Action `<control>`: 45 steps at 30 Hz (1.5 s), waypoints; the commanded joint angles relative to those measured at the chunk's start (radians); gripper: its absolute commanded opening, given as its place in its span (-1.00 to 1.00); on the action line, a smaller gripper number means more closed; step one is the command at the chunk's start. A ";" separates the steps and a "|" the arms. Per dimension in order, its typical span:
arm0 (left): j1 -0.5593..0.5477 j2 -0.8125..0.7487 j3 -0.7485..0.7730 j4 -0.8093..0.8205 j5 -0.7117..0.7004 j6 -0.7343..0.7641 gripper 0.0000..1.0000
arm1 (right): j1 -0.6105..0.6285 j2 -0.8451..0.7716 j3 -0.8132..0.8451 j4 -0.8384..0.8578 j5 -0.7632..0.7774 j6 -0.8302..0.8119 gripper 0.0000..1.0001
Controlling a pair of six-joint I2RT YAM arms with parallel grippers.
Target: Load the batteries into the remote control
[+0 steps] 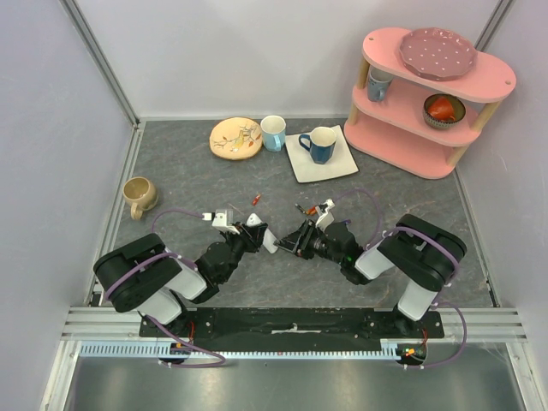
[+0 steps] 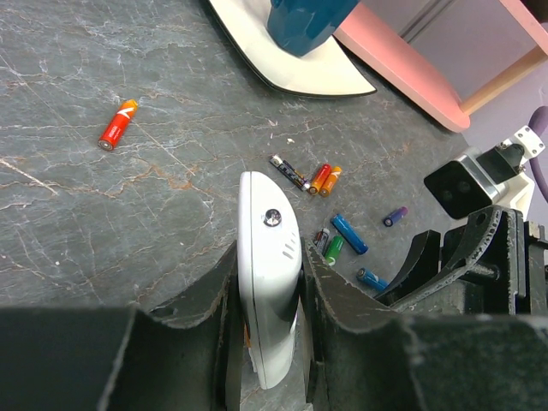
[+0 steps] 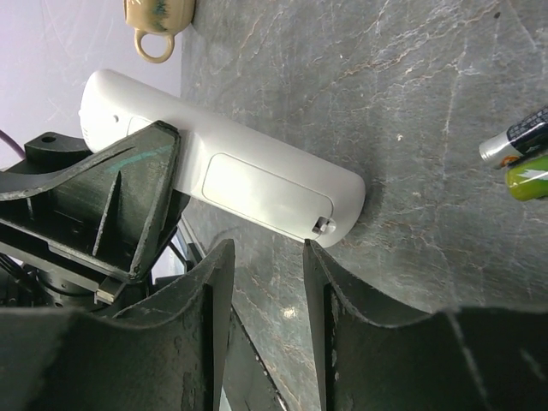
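Observation:
My left gripper (image 2: 270, 257) is shut on the remote control (image 2: 268, 291), a slim white bar held on edge just above the table. From the right wrist the remote control (image 3: 257, 175) shows its back, with a closed cover panel and a small latch (image 3: 324, 227) at the end. My right gripper (image 3: 267, 248) is open with nothing between its fingers, and one fingertip (image 3: 310, 250) sits just below that latch. Several batteries lie on the table: a red-orange one (image 2: 117, 125) apart to the left, and a cluster including blue (image 2: 349, 234) and green (image 2: 334, 249) near the right gripper.
A beige mug (image 1: 139, 195) stands at the left. A patterned plate (image 1: 236, 138), a light blue cup (image 1: 273, 132) and a blue mug (image 1: 321, 144) on a white square plate (image 1: 342, 163) line the back. A pink shelf (image 1: 428, 94) stands at the back right.

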 commanded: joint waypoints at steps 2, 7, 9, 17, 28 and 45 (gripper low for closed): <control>-0.009 0.004 -0.020 0.322 -0.044 0.044 -0.96 | -0.002 0.028 -0.003 0.065 0.010 0.008 -0.09; -0.012 0.004 -0.023 0.322 -0.047 0.041 -0.96 | -0.002 0.054 0.000 0.072 0.013 0.009 -0.10; -0.014 0.004 -0.024 0.322 -0.049 0.041 -0.96 | -0.002 0.059 0.001 0.078 0.017 0.011 -0.10; -0.014 0.009 -0.024 0.322 -0.050 0.036 -0.96 | -0.004 0.074 0.006 0.101 0.014 0.017 -0.10; -0.017 0.007 -0.027 0.322 -0.054 0.035 -0.96 | -0.002 0.097 0.024 0.120 0.001 0.023 -0.12; -0.021 0.018 -0.027 0.322 -0.049 0.016 -0.96 | -0.002 0.125 0.040 0.140 -0.013 0.034 -0.15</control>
